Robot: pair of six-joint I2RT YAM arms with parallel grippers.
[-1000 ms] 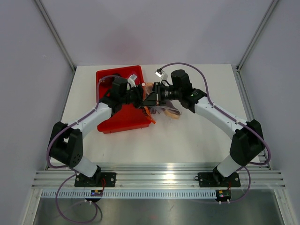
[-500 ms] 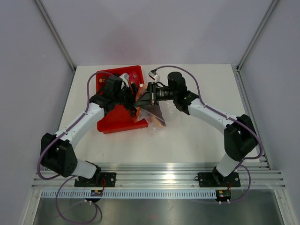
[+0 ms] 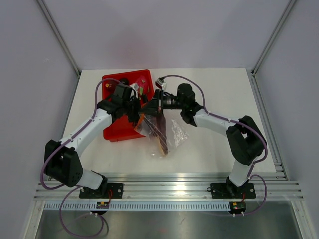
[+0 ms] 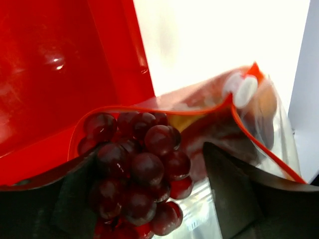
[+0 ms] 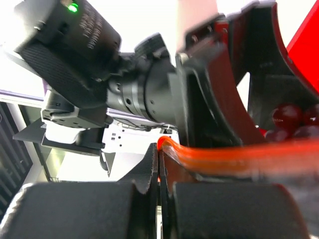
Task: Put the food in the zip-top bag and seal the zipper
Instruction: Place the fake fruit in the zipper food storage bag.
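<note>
The right hand (image 5: 159, 174) is pinching the zipper (image 5: 224, 153), dangling the zip-top bag (image 3: 174, 133) beside the red bin (image 3: 117, 130). The left hand (image 4: 149, 196) is gaping wide around the food (image 4: 144, 167) at the mouth; it should back out straight.

Clear, crinkled zip-top bag (image 3: 162, 132) hangs just beside the red bin (image 3: 117, 130), its orange zipper (image 4: 149, 110) unsealed and gaping, dark red grapes (image 4: 142, 174) clustered at its mouth.
</note>
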